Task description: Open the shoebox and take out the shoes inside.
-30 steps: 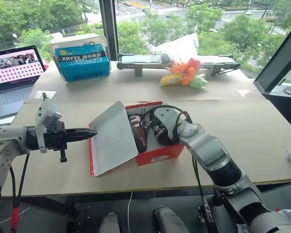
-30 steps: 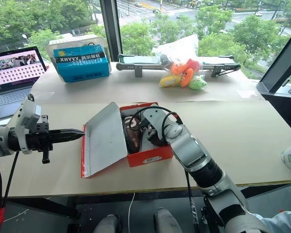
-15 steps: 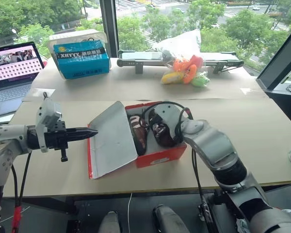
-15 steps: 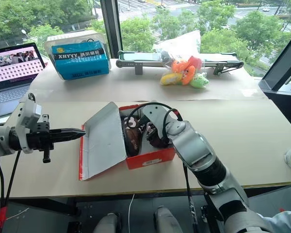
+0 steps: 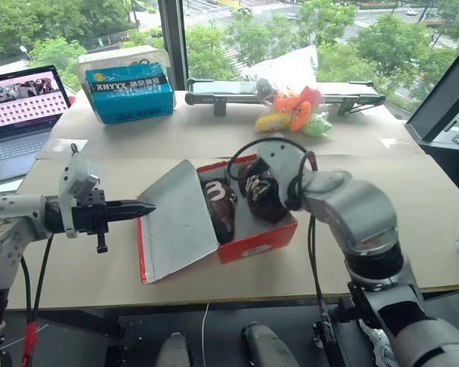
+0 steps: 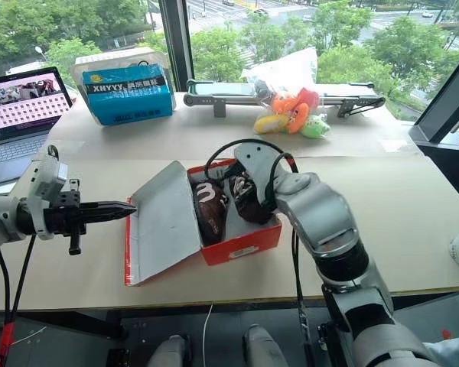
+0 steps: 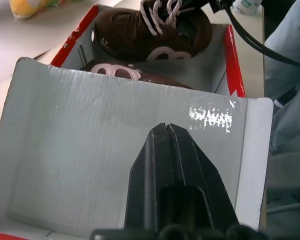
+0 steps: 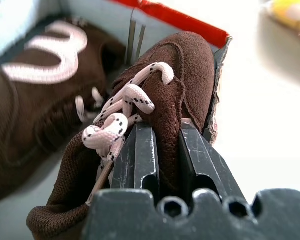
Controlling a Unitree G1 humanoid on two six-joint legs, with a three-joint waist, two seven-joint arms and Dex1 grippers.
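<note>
Where the right gripper [image 8: 159, 150] has its fingers clamped on the side wall of a brown shoe [image 8: 182, 75], just beside the pink laces, the grip looks chosen for lifting: stiff upper, not loose lace. Shoe: tilted, upper end above the rim, lower end inside the box [image 5: 260, 241], against its right wall. Judged partly out, not yet clear. Second shoe [image 5: 220, 202]: brown, pink stripe, lying on its side in the box's left half, untouched, next to be taken. Box: red, open, near the table's front edge. Lid [image 5: 176, 222]: hinged at the left wall, leaning outward, pale inner face up. Left gripper [image 5: 141, 208]: fingers pressed together into one point, tip at the lid's inner face, apparently propping it open and steadying the box while the other arm pulls. Table [image 5: 382, 222]: tan, broad. Far side, well apart from the work: laptop [image 5: 23, 99], blue carton [image 5: 130, 95], bright toys [image 5: 291, 115].
</note>
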